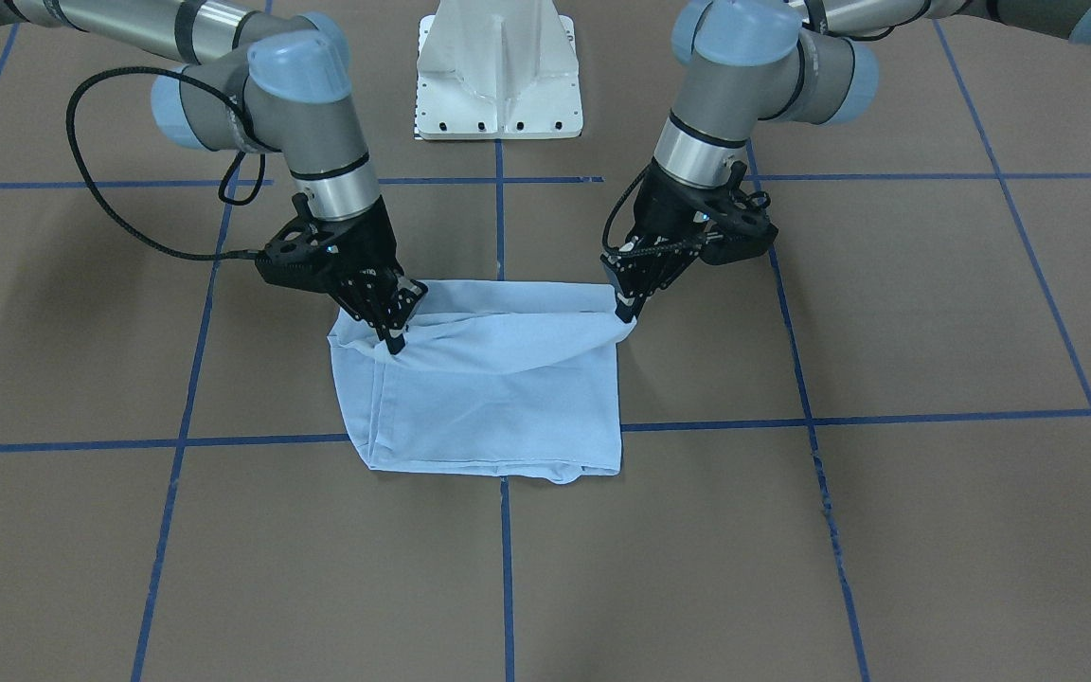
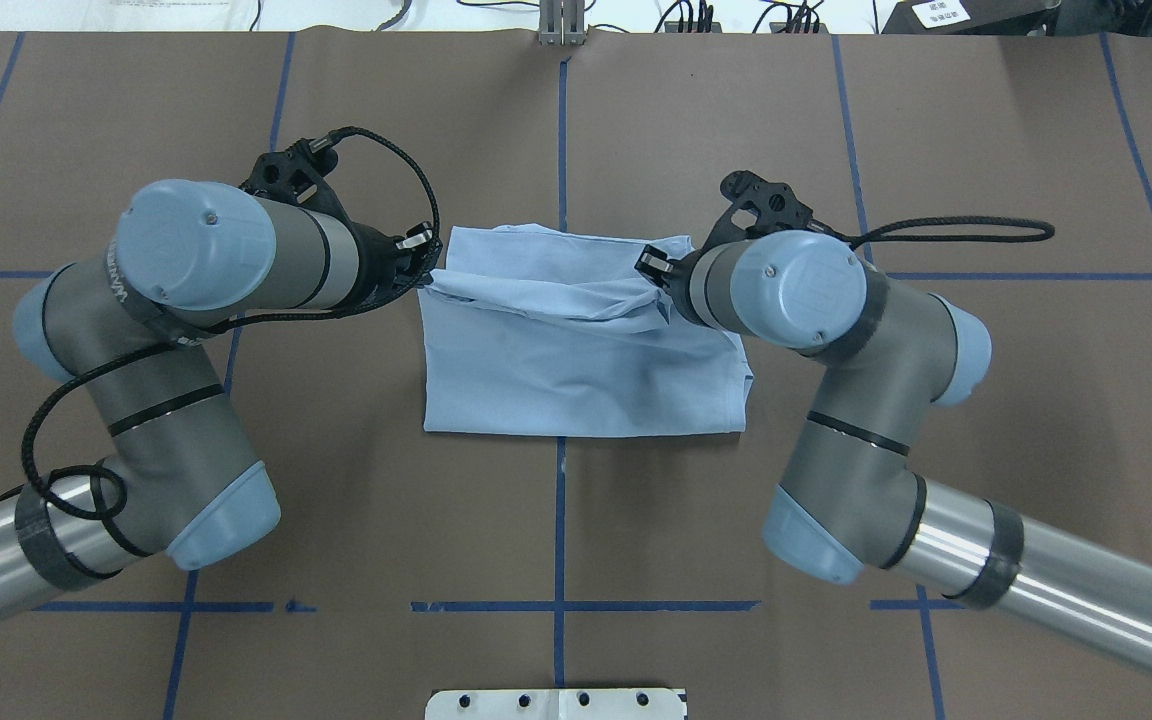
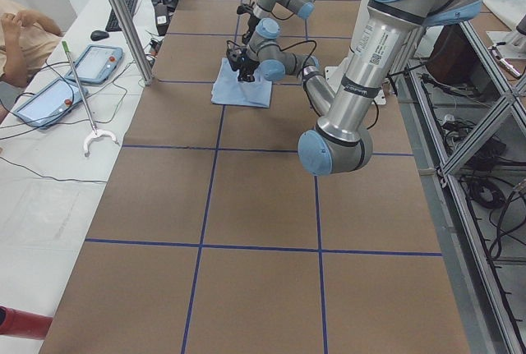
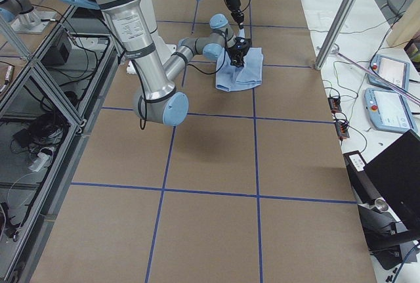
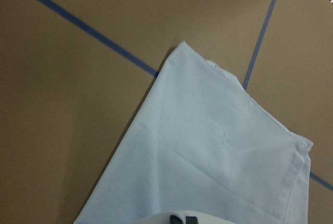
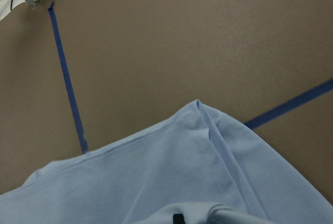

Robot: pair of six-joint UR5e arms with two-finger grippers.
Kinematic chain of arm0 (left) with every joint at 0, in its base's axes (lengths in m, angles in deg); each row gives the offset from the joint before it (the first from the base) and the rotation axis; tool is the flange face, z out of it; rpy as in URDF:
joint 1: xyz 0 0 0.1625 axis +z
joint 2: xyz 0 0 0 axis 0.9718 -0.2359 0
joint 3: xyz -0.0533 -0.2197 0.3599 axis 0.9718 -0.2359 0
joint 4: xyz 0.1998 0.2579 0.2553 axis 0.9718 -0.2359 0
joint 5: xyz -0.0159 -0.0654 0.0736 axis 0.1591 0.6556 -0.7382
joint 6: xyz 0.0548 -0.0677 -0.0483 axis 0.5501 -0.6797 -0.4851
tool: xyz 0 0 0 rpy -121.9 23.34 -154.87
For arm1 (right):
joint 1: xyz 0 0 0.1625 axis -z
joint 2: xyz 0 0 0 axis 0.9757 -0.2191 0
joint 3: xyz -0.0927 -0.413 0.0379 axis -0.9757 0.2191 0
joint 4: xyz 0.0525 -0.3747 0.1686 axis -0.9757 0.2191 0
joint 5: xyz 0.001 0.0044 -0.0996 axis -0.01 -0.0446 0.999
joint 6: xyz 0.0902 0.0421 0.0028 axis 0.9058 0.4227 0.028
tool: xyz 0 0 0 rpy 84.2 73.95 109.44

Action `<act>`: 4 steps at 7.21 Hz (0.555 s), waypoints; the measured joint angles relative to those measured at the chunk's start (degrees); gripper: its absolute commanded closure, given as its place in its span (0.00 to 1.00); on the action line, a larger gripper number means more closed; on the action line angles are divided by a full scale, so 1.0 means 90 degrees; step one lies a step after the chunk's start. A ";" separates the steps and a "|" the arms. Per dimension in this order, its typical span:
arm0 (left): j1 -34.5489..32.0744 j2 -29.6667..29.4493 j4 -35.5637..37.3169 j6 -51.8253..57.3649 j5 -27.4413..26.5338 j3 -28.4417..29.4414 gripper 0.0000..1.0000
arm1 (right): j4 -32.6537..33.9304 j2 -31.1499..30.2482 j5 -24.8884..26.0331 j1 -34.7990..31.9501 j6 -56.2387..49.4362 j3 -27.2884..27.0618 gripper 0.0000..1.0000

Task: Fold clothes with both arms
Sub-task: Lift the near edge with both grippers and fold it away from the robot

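The white pedestal base [image 2: 556,703] sits at the robot-side edge of the brown worktop [image 2: 936,130], which is marked with a grid of blue tape lines [image 2: 560,520]. Farther out, between that edge and the far one, the light blue T-shirt [image 2: 576,390] lies folded to a rough rectangle, mostly flat. A raised edge of cloth sags in creases between the left claw [image 2: 424,278] and the right claw [image 2: 652,268], each apparently pinched onto one end. Black cables [image 2: 696,12] run beyond the far edge.

T-shirt [image 1: 498,398] on table [image 1: 792,549], left pincer [image 1: 623,311] at its left edge, right pincer [image 1: 394,336] opposite
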State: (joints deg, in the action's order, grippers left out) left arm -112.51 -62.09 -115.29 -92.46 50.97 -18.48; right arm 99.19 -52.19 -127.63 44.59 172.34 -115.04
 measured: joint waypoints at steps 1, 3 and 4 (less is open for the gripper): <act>-0.0077 -0.0192 -0.0358 0.0113 -0.0151 0.0566 1.00 | -0.0161 0.0315 -0.0133 -0.0162 -0.0058 0.0566 1.00; -0.0121 -0.0503 -0.0858 0.0242 -0.0520 0.1434 0.40 | -0.0572 0.0617 -0.0368 -0.0368 -0.0191 0.1287 0.01; -0.0138 -0.0638 -0.1108 0.0275 -0.0689 0.1858 0.00 | -0.0794 0.0707 -0.0427 -0.0424 -0.0319 0.1625 0.00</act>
State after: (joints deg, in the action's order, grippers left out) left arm -113.75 -67.84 -125.26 -89.98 44.76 -1.76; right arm 92.05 -45.82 -131.48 40.78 169.47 -100.41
